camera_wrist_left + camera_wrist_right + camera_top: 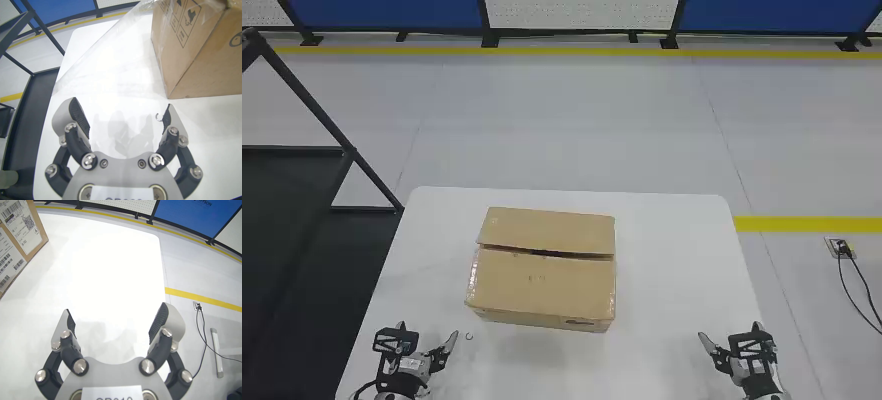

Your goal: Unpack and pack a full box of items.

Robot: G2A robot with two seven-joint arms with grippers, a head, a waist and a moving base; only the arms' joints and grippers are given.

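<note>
Left pincer (121, 103) and right pincer (115, 308) hang released over the tabletop (672, 300). The closed box (545, 270) sits ahead, between them, untouched. Opening it well likely means catching a top flap's edge and lifting gently.

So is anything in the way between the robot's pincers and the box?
Nothing big. Bare table lies between the box and the left pincer and right pincer; only a tiny metal clip sits by the left one.

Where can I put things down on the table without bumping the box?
Bare table lies right of the box; left of it, clear plastic film stretches over the table. The front strip between the left gripper and right gripper is free too, except a small ring.
</note>
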